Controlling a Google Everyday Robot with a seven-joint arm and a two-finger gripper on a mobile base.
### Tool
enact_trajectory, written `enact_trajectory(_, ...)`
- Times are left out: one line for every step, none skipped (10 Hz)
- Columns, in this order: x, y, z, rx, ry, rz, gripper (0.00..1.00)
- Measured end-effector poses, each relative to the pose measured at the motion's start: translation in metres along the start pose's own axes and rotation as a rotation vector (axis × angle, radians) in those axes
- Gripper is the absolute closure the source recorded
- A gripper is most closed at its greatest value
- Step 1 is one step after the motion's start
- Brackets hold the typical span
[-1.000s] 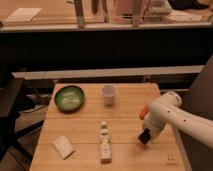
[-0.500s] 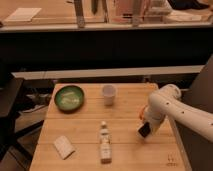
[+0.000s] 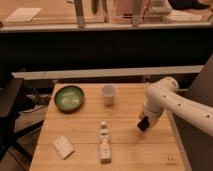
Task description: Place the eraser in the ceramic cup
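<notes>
The gripper (image 3: 144, 122) hung low over the right side of the tabletop (image 3: 85, 135), its fingers pinching the black eraser (image 3: 142, 126). The ceramic cup (image 3: 108, 94) stood upright, well apart at the back middle of the table, near the green bowl (image 3: 69, 97).

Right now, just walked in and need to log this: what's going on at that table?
The robot's arm reaches over the table from the right. Its gripper hangs low over the table's right side, with a dark block at its tip, probably the eraser. The ceramic cup stands upright farther left, beside the green bowl; the eraser is not yet in it.
</notes>
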Motion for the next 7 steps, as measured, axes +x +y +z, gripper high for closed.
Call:
enact_trajectory(0.001, -0.021, -0.004, 0.006, 0.011, -0.012, 1.00)
enact_trajectory(0.002, -0.030, -0.006, 0.007, 0.014, -0.015, 1.00)
enact_trajectory(0.003, -0.036, -0.008, 0.006, 0.021, -0.019, 1.00)
enact_trajectory(0.002, -0.040, -0.011, 0.003, 0.027, -0.023, 1.00)
enact_trajectory(0.001, -0.046, -0.014, 0.004, 0.034, -0.028, 1.00)
enact_trajectory(-0.002, -0.060, -0.017, 0.012, 0.041, -0.035, 1.00)
enact_trajectory(-0.005, -0.072, -0.019, 0.016, 0.042, -0.041, 1.00)
